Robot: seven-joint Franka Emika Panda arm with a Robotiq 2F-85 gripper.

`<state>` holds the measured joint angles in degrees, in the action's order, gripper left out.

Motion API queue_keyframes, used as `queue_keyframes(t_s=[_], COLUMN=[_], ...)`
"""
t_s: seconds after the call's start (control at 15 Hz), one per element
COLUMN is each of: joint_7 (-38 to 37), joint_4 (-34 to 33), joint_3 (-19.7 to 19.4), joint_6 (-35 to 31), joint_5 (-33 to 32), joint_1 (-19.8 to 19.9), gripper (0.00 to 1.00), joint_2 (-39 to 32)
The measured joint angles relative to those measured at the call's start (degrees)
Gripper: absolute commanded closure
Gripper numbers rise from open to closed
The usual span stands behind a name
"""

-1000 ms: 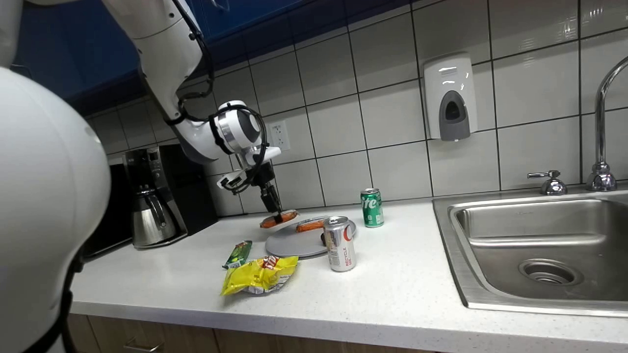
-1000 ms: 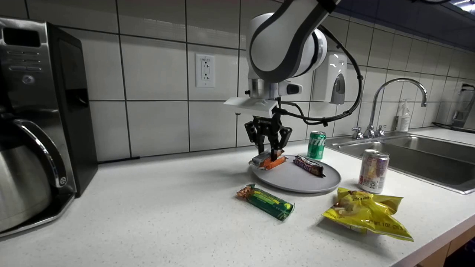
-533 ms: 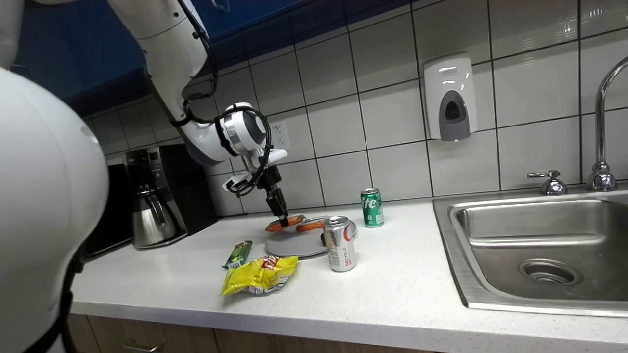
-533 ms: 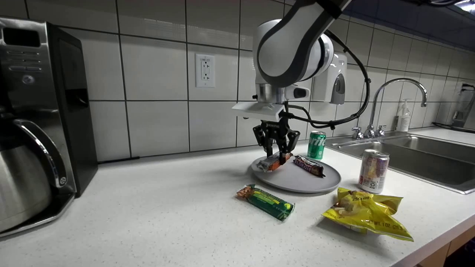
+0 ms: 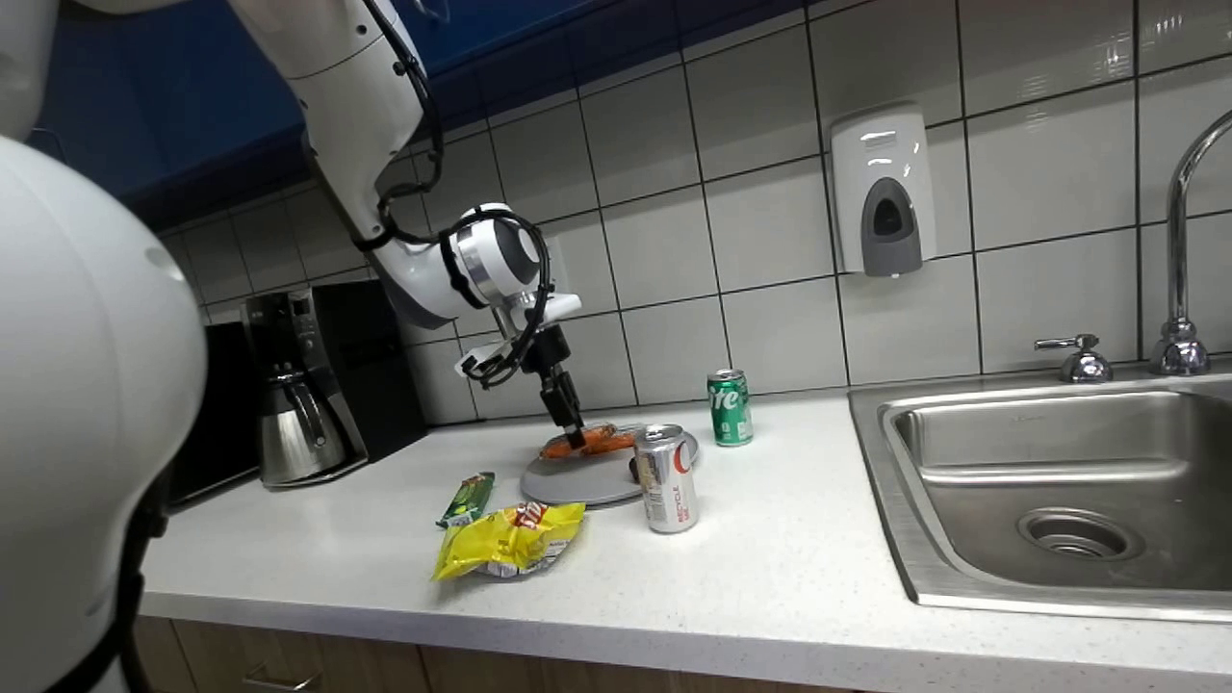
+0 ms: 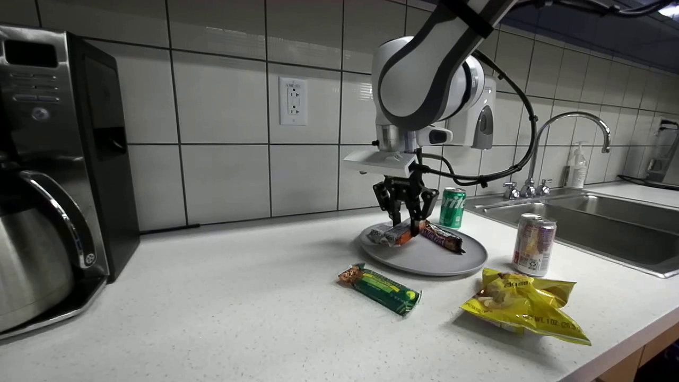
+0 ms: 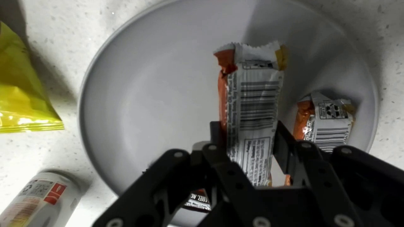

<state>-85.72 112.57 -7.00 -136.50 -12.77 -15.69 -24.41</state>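
A tiled wall [image 6: 223, 101] is rising behind the white counter [image 6: 212, 318]. The arm [image 5: 356, 106] is bending out over the counter. The sink [image 5: 1039, 433] is sitting toward one side, and the coffee maker [image 6: 53, 143] is standing toward the other. Between them the grey plate [image 7: 151, 94] is lying flat, with the gripper [image 7: 248, 135] pointing down above it. A yellow bag [image 6: 522, 307] is resting near the plate's rim. A silver can [image 6: 534, 245] is standing upright near the bag, and a green can [image 5: 730, 408] is standing upright near the wall. The fingers [image 7: 284, 142] are gripping an orange bar [image 7: 255, 101] by its two long sides, holding it over the plate; whether it is touching the plate, I cannot tell. A second orange bar [image 7: 328, 126] is lying on the plate just beside it, and a dark bar [image 6: 443, 237] is lying there too. A green bar [image 6: 379, 289] is lying on the counter near the plate.
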Motion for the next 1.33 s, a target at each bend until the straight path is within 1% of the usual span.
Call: queue_keyframes(t_s=[0.33,0.4,0.47,0.73,0.8,1.33], joint_7=[0.0,0.0,0.0,0.0,0.0,0.6], joint_4=[-0.3,-0.3,-0.4,-0.9,-1.1,-2.4], joint_3=[0.0,0.0,-0.1,0.0,0.0,1.2], joint_6=[0.0,0.0,0.0,0.0,0.0,0.0], joint_5=[0.0,0.0,0.0,0.0,0.0,-1.5], joint_1=[0.3,0.4,0.4,0.4,0.4,-0.8], gripper=[0.84,0.46,0.32,0.04,0.0,0.0], joint_2=[-1.3,-1.5,-1.7,-1.9,-1.9,-1.4])
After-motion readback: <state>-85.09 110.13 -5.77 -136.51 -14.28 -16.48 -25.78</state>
